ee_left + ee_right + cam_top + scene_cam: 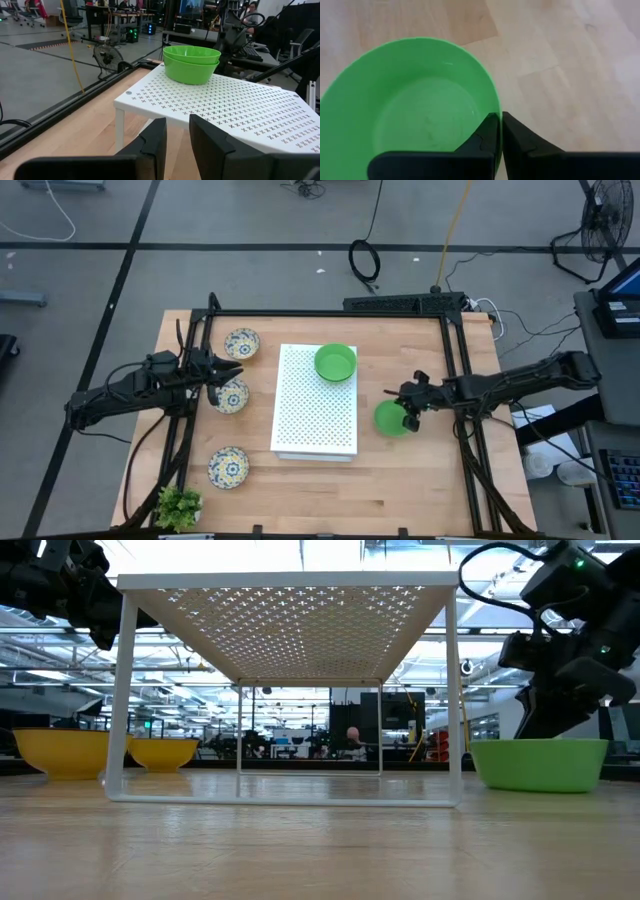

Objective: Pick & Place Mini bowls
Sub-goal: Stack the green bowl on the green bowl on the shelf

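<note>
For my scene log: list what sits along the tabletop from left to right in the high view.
left gripper over the patterned bowls → white perforated board → stacked green bowls → green bowl → right gripper

High view: overhead, facing straight down, far enough to take in the whole wooden table (330, 475) and both arms. Low view: at tabletop level, facing horizontally beneath the white perforated board (285, 615) toward the room behind. Left wrist view: well above the tabletop, facing along it past the left gripper (177, 137) to the board's corner and two stacked green bowls (192, 63). Right wrist view: very near, facing down onto a single green bowl (410, 107). All four share the tabletop; high, low and left wrist views share the board.
</note>
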